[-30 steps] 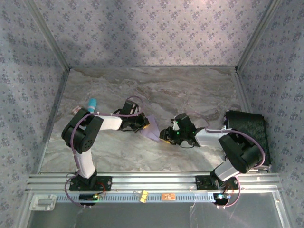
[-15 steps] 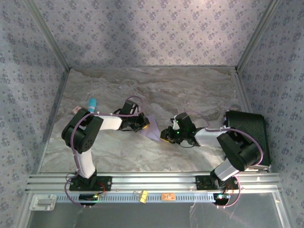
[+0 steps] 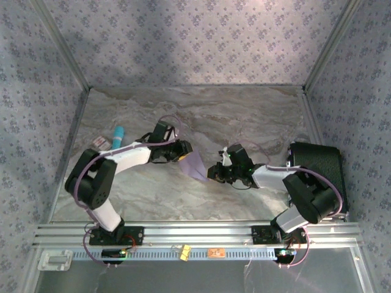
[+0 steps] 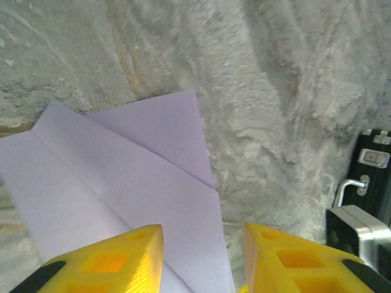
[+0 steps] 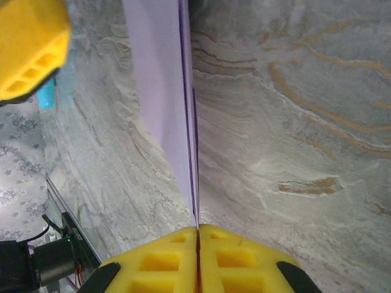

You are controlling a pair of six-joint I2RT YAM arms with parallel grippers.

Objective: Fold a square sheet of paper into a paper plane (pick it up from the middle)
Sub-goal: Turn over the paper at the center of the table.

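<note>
The paper plane [image 3: 194,165] is lavender paper folded along creases into a tapering shape, and it sits between the two grippers at mid-table. My right gripper [image 3: 212,172] is shut on its right end. In the right wrist view the paper plane [image 5: 160,91] stands on edge, running away from the closed yellow fingertips of the right gripper [image 5: 197,231]. My left gripper [image 3: 181,152] is open at the paper's left side. In the left wrist view the paper plane [image 4: 122,183] lies under and between the spread fingers of the left gripper [image 4: 203,235], with nothing pinched.
A teal cylinder [image 3: 118,132] and a small card [image 3: 98,141] lie at the left of the marble table [image 3: 244,116]. A black case [image 3: 317,165] stands at the right edge. Patterned walls enclose the table on three sides.
The left arm has swung lower and stretched out, and its gripper has shifted slightly back. More of the paper shows between the grippers. The right gripper has barely moved.
</note>
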